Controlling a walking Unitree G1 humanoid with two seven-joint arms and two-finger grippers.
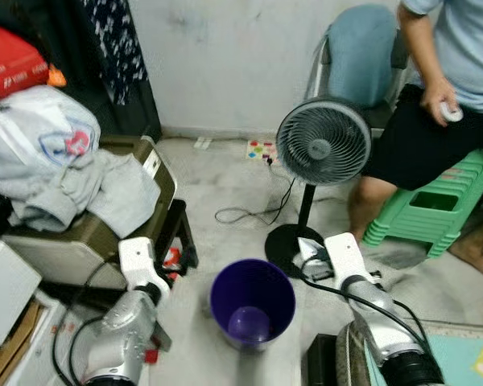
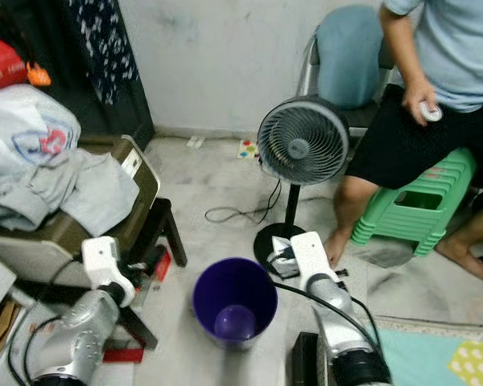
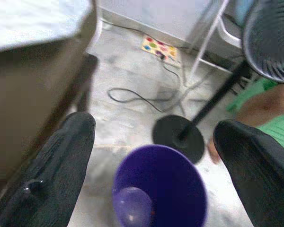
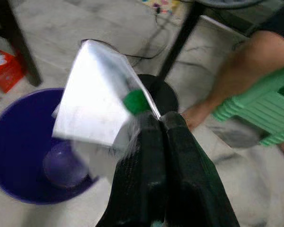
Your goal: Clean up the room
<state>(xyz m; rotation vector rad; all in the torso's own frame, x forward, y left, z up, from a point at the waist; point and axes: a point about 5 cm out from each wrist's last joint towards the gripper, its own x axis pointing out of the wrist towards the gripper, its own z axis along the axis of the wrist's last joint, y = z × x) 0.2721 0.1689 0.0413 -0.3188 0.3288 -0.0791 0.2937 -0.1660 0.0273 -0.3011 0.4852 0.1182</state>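
Note:
A purple bin [image 1: 252, 301] stands open on the floor between my two arms, with a paler round shape at its bottom. My right gripper [image 4: 156, 118] is shut on a white and silvery packet [image 4: 97, 104] with a green spot. It holds the packet beside the bin's right rim, near the fan's base. In the head views the packet [image 1: 310, 251] shows as a pale shiny scrap at the right wrist. My left gripper [image 3: 154, 125] is open, its fingers [image 3: 61, 161] spread wide to the left of the bin [image 3: 158, 189], with nothing between them.
A standing fan [image 1: 322, 143] with a black round base [image 1: 283, 241] and a loose cable [image 1: 241, 215] is just behind the bin. A person [image 1: 443, 88] sits on a green stool [image 1: 431, 205] at the right. At the left, a brown stand [image 1: 137, 205] is piled with clothes [image 1: 64, 161].

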